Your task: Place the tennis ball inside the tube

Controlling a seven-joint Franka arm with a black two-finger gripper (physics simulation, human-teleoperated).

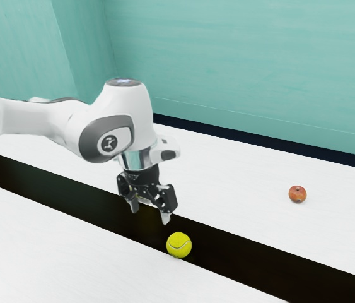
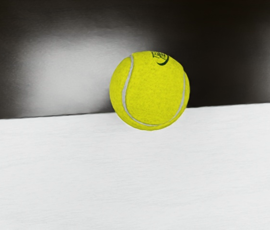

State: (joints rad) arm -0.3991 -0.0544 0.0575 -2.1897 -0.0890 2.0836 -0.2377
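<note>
The gripper [image 1: 150, 212] hangs with its fingers apart and empty; the tennis ball [image 1: 179, 245] lies lower, toward the exterior view's right, near the fingertips but untouched; it sits at the dark strip's [image 1: 227, 248] edge.

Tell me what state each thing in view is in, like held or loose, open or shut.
Fingers: open, spread apart, nothing between them.
Tennis ball: loose, resting where the dark strip meets the white surface, not in a tube.
Apple: loose, resting on the white surface.
Arm: bent, its hand pointing down.
</note>
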